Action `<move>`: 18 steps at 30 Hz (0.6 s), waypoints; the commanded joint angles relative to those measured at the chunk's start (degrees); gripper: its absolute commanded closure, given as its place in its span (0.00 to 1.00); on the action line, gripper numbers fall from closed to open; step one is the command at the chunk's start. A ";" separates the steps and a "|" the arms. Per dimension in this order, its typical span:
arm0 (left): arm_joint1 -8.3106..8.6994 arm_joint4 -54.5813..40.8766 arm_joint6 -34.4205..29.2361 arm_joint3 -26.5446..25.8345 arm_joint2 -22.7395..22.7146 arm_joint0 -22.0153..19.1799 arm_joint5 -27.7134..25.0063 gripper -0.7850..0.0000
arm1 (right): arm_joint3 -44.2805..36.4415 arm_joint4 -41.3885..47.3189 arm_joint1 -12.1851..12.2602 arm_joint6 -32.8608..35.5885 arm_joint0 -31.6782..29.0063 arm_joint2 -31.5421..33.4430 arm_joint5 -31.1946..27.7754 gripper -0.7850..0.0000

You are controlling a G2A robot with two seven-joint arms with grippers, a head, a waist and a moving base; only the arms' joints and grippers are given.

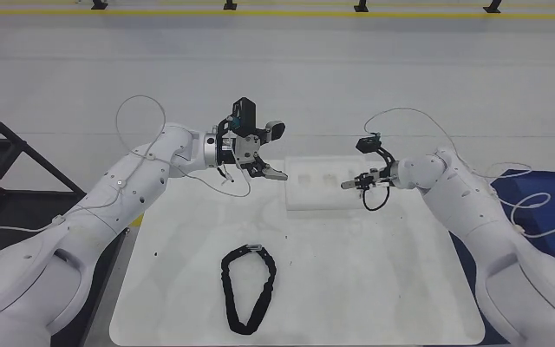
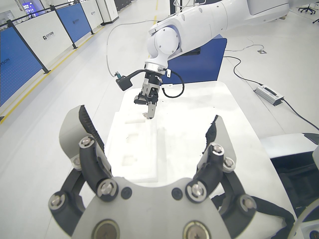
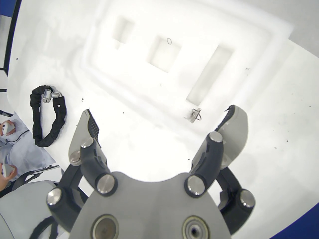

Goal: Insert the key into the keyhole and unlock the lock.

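A black chain lock (image 1: 247, 288) lies in a loop on the white table, near its front; its silver lock cylinder (image 3: 46, 97) shows in the right wrist view. The small metal key (image 3: 195, 115) lies on top of the white foam block (image 1: 325, 184), just beside a long slot. My right gripper (image 3: 159, 109) hovers open right over the key, which sits between its fingers and apart from both. At the block's other end my left gripper (image 1: 276, 153) hangs open above the table, holding nothing. In the left wrist view the right gripper (image 2: 147, 106) stands over the key (image 2: 144, 113).
The foam block (image 3: 224, 21) has three recesses; a small wire ring (image 3: 169, 40) lies in the middle one. The table (image 1: 390, 286) has free room around the chain. A blue cabinet (image 2: 199, 68) stands at the table's right side, and a black frame (image 1: 26, 160) at its left.
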 commanded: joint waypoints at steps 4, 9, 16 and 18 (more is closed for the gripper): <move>0.00 0.00 0.00 0.00 0.00 0.00 0.00 0.00 | 2.48 -1.36 -1.77 0.42 0.35 -0.72 1.51 0.00; 0.00 0.00 0.00 0.00 0.00 0.00 0.00 0.00 | 5.24 -2.57 -3.57 0.38 0.98 -1.22 2.51 0.00; 0.00 0.00 0.00 0.00 0.00 0.00 0.00 0.00 | 8.05 -5.00 -6.01 0.77 1.58 -2.17 3.51 0.05; 0.00 0.00 0.00 0.00 0.00 0.00 0.00 0.00 | 8.95 -5.66 -6.62 0.87 1.71 -2.37 3.84 0.14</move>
